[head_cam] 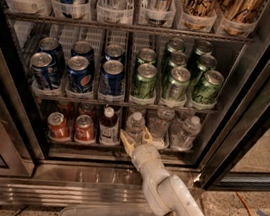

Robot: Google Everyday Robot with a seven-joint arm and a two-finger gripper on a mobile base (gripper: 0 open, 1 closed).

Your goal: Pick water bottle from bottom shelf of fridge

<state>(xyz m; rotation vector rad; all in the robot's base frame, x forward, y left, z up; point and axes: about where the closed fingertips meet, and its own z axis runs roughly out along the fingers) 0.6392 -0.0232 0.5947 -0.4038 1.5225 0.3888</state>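
the claw [134,134] is reaching in at the front edge of the bottom shelf [77,142] of the fridge [53,181], its two tan fingers [125,141] closing, gripping nothing. the water bottle [135,122] is standing upright just behind them, beside a white-capped bottle of dark liquid [107,126], with red cans [59,126] sitting beyond that and more clear bottles [187,132] on its other side.

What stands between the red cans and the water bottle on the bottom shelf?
A dark-liquid bottle, shown in the camera view. The end effector, open, is just in front of the water bottle.
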